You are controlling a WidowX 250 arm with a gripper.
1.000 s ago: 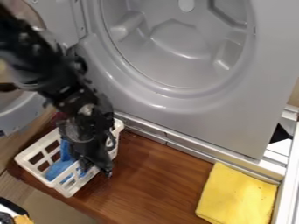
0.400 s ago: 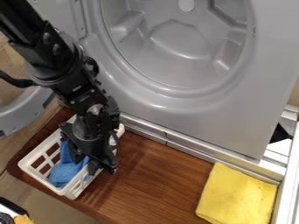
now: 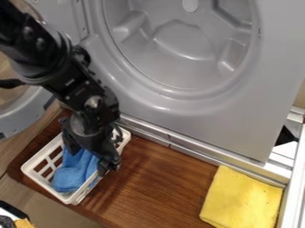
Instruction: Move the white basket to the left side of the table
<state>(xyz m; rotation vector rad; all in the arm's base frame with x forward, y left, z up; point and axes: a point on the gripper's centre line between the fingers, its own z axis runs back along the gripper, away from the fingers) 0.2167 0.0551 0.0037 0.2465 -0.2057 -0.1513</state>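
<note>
Reference point is the front-loading machine [image 3: 179, 106], its lower edge set along the far side of the brown wooden table [image 3: 158, 180]. A folded yellow cloth [image 3: 241, 200] lies on the table below the machine's lower right part. A white upright strip [image 3: 294, 191] flanks the machine's lower right corner. The grey round door [image 3: 21, 116] stands open at the machine's left side, with the black arm [image 3: 56, 67] passing in front of both. The white basket [image 3: 72, 199] is on the table, near the machine's lower left corner, upright, opening upward; its long axis runs roughly square to the machine's lower edge, one short end toward the machine, the other away. It contains a blue cloth [image 3: 72, 173]. The black tool [image 3: 94, 158] is over the basket, below the machine's lower left corner. How far open it is, and whether it grips anything, I cannot tell.
</note>
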